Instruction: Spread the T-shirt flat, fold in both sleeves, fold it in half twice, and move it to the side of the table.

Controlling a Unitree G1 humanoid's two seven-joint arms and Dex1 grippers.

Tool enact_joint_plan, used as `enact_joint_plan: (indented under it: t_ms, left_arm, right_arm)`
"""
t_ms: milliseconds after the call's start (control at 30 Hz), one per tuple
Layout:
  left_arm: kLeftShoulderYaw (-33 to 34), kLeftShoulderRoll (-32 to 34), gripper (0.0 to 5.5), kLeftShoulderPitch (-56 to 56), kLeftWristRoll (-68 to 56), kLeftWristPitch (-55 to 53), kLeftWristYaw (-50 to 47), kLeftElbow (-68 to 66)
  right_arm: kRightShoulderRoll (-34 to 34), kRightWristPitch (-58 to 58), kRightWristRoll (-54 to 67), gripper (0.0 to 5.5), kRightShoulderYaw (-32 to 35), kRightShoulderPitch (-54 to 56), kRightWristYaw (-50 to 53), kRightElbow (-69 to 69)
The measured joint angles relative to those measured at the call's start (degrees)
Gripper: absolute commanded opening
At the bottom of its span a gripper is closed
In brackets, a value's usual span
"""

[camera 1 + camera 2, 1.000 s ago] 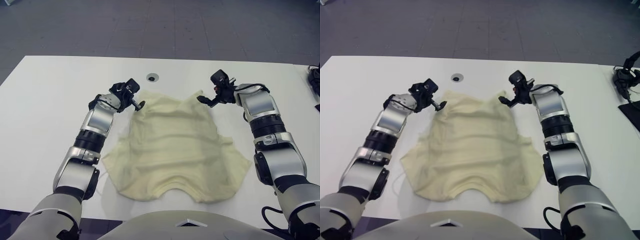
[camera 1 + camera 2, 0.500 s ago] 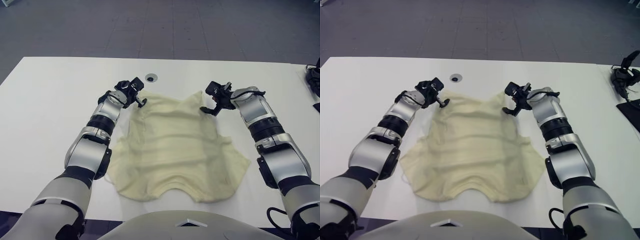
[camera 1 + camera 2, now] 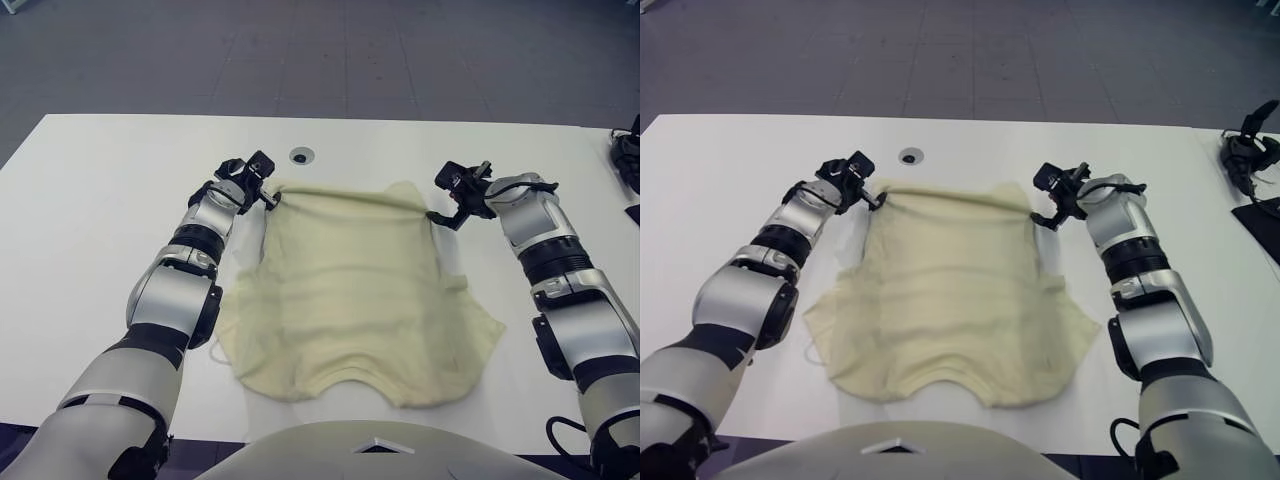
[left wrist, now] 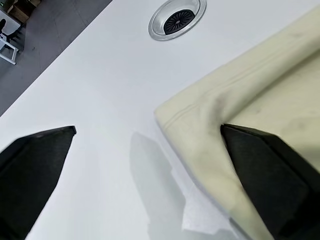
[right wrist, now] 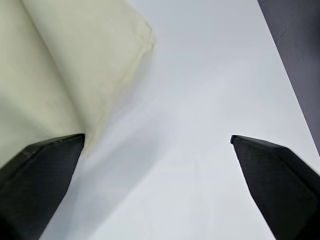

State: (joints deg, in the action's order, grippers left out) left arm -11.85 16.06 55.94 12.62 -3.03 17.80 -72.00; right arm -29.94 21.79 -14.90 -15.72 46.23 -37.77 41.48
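Left gripper and right gripper sit with fingers apart at the T-shirt's far corners. Closing off-edge could miss the hem and leave the cloth wrinkled.

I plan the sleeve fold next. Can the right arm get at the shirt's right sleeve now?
Probably yes. The sleeve lies bare on the table, close beside that forearm. The fingers are open at the far corner of the shirt, so they need only draw back.
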Motion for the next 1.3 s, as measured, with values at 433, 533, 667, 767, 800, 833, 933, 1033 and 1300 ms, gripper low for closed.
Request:
enact_joint_plan:
  t_ms: [433,533,667,767,800,833,933,1033,1300]
  left_arm:
    - [7.6,4.8,5.4,4.5,-4.8,2.2,5.6,4.6]
    - [10.8,5.5,5.4,-2.0,-8.1,-4.2,7.2,18.3]
    - [18.7,6.0,5.4,-19.1,-16.2,-17.3,10.5,39.2]
    - [25.8,7.2,5.4,-33.6,-23.5,-27.8,14.1,50.9]
    - [29.0,7.7,5.4,-39.0,-26.5,-31.1,15.8,55.1]
    - [32.6,8.6,5.4,-44.0,-30.1,-34.6,17.8,60.8]
    - [42.0,12.3,5.4,-57.6,-38.5,-45.5,22.9,74.0]
    - [48.5,15.2,5.4,-70.0,-44.5,-55.2,27.0,85.4]
    - [50.3,18.8,5.4,-86.7,-55.1,-71.1,25.9,113.1]
  right_arm:
    - [5.9,-7.0,4.1,5.39,5.0,7.0,4.3,6.4]
    - [6.0,-6.3,6.2,5.39,6.4,5.3,4.1,2.7]
    - [6.0,-2.5,10.5,5.39,9.7,-1.5,3.5,-7.5]
    - [6.0,3.2,14.9,5.39,13.3,-9.3,2.7,-16.9]
    - [6.0,5.8,16.7,5.39,14.9,-12.5,2.4,-20.5]
    - [6.0,8.9,18.7,5.39,16.7,-16.0,2.1,-24.7]
    - [5.9,17.8,24.0,5.39,22.1,-24.3,1.8,-35.5]
    - [5.8,26.4,29.0,5.39,27.3,-29.3,2.0,-45.6]
    - [5.3,46.7,41.5,5.39,36.7,-32.5,5.4,-69.1]
